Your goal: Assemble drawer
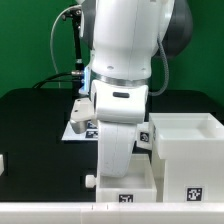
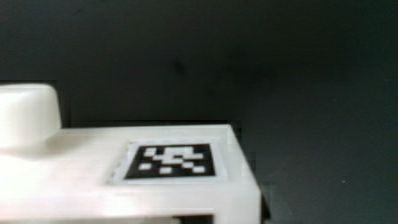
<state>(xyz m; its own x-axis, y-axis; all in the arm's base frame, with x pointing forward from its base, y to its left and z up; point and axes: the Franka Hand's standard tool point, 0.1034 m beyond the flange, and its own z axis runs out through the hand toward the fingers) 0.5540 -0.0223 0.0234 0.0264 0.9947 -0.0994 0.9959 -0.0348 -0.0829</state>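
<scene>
A shallow white drawer tray [image 1: 128,186] lies at the front middle of the table, with a tag on its near wall and a round knob [image 1: 90,181] pointing to the exterior view's left. My gripper [image 1: 119,160] is straight down on this tray, and its fingertips are hidden by the hand and the tray. In the wrist view the tray's tagged wall [image 2: 173,161] fills the near field, with the knob [image 2: 22,116] beside it. No fingers show there. The large cube-like shell [image 1: 188,150] stands at the exterior view's right, open side up.
The marker board [image 1: 80,126] lies behind the arm. A small white part [image 1: 2,163] shows at the exterior view's left edge. A white rail [image 1: 60,211] runs along the table's front. A green wall stands behind.
</scene>
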